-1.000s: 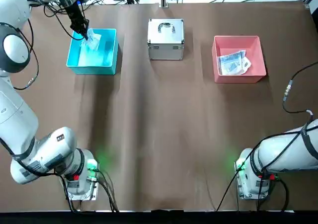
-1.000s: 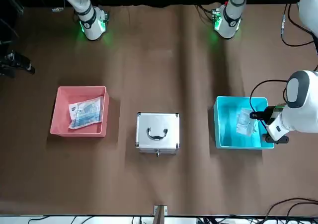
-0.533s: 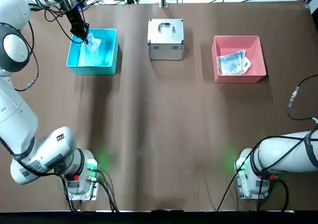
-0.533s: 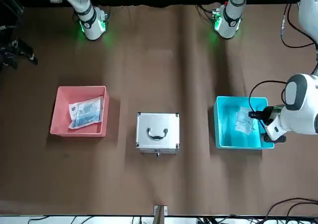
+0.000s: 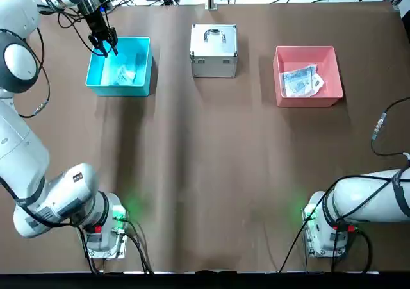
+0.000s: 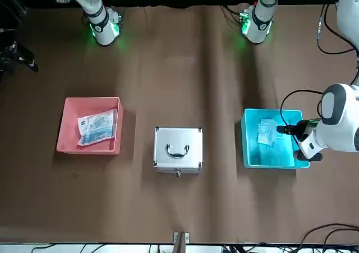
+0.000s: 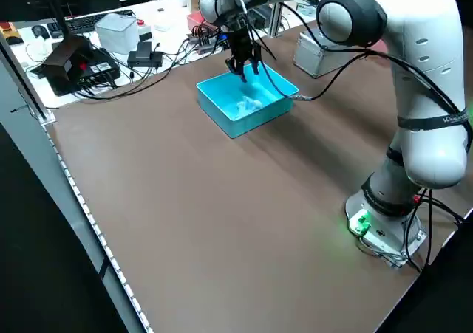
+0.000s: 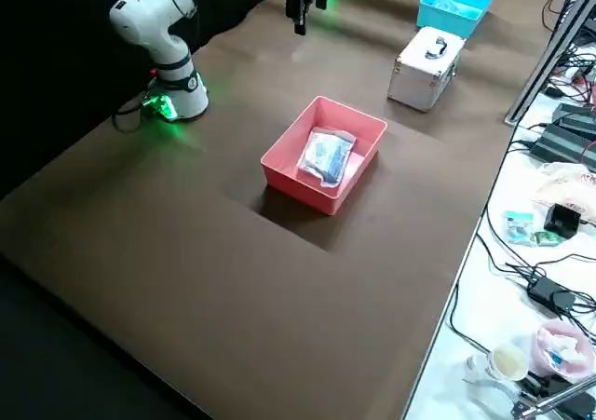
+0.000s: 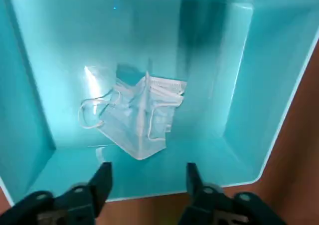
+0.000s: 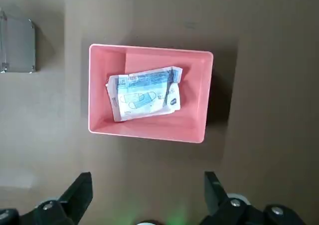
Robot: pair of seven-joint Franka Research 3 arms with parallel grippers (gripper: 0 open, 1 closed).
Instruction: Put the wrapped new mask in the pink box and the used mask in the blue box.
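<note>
Presently: Two Open Trays, Each Holding One Mask

The pink box (image 5: 309, 101), a square tray with upright walls and an open top, contains the wrapped new mask (image 10: 144, 94). The packet lies flat on the tray floor, its printed face upward, showing a drawing of a mask and lines of text; the clear wrapper carries whitish glare. The blue box (image 5: 119, 89), likewise open, contains the used mask (image 9: 142, 112), a pale blue, folded piece lying within the walls, its thin white ear loops spread to either side. Between the two trays, apart from both, stands the silver case (image 5: 214, 50), its lid closed and its handle on top. The left gripper (image 9: 148, 177) is positioned at the blue box, above its edge on the robot's left; its two fingers are parted, with nothing held between them, and the used mask is clear of both. The right gripper (image 10: 148, 185) is raised over the table on the robot's side of the pink box; its fingers are likewise spread apart and hold nothing.
</note>
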